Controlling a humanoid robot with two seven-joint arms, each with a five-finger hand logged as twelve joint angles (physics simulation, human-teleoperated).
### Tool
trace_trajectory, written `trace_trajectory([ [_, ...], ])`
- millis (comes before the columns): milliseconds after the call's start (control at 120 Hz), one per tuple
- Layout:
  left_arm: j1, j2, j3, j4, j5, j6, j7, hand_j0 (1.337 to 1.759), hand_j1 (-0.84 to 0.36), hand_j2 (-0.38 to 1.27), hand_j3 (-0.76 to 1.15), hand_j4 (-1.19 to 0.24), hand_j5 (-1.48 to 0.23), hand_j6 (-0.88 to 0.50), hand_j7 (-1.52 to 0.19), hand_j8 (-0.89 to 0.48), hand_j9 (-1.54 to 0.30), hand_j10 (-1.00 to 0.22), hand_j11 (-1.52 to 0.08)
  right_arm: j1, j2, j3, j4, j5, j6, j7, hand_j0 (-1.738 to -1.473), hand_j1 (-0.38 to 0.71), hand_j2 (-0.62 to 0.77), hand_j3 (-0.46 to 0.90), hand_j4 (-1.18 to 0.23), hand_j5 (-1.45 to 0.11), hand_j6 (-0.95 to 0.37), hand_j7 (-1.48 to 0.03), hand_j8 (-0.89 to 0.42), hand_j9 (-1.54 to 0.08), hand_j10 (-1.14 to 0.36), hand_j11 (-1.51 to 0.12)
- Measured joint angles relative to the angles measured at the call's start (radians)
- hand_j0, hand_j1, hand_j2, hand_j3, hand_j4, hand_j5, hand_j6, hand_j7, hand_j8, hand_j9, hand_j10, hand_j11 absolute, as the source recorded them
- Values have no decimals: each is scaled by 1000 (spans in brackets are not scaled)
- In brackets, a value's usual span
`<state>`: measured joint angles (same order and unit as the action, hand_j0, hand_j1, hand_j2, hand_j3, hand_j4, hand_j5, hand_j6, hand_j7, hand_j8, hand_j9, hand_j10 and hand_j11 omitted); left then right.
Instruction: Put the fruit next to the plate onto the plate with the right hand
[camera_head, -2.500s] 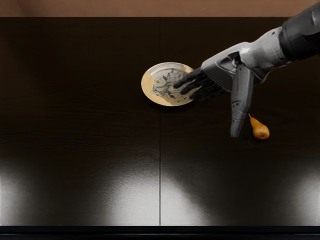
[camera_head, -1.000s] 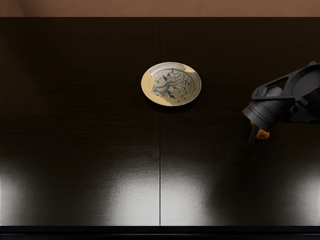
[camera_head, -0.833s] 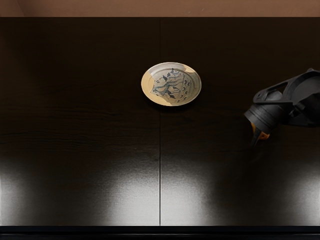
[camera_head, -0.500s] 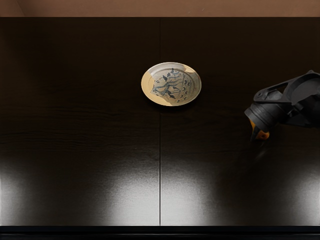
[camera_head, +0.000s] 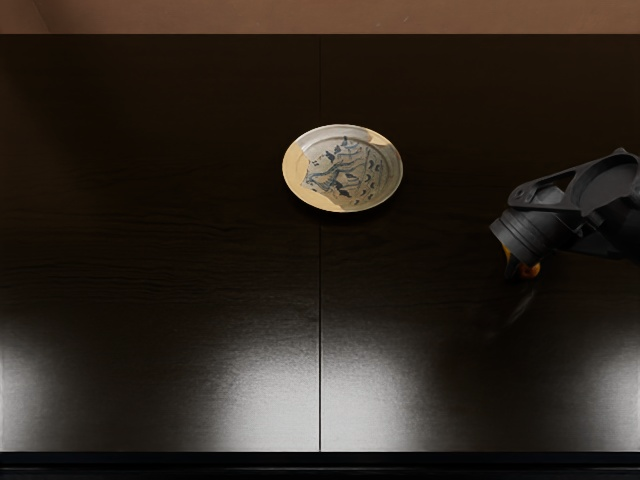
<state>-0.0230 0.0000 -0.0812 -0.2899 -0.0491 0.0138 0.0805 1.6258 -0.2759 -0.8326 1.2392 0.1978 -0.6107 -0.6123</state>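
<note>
The robot's right arm (camera_head: 575, 208) reaches in from the right edge, covering most of a small orange fruit (camera_head: 529, 269) on the dark bench (camera_head: 180, 300), well apart from the patterned plate (camera_head: 342, 168).

No writing, number, brand or sign can be read anywhere in the frame. The plate (camera_head: 293, 170), in the upper middle of the frame, carries a blue painted pattern on its pale face, made of loose strokes and dots and not of letters. The dark surface (camera_head: 160, 250) shows only wood grain and patches of glare along the lower part of the frame.
</note>
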Motion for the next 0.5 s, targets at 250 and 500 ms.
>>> trace_trajectory([
  [250,1,0,0,0,0,0,0,1658,344,1,0,-4,-5,-4,-5,-4,-5,-4,-5,-11,-40,70,-1,-1,4,-1,-1654,278,94,0,-437,-873,-345,-848,-385,-888,-499,-863],
  [500,0,0,0,0,0,0,0,1658,344,1,0,-4,-5,-4,-5,-4,-5,-4,-5,-57,-55,98,-32,-49,6,0,-1646,219,225,-2,-718,-1081,-491,-1050,-494,-1082,-549,-1080],
])
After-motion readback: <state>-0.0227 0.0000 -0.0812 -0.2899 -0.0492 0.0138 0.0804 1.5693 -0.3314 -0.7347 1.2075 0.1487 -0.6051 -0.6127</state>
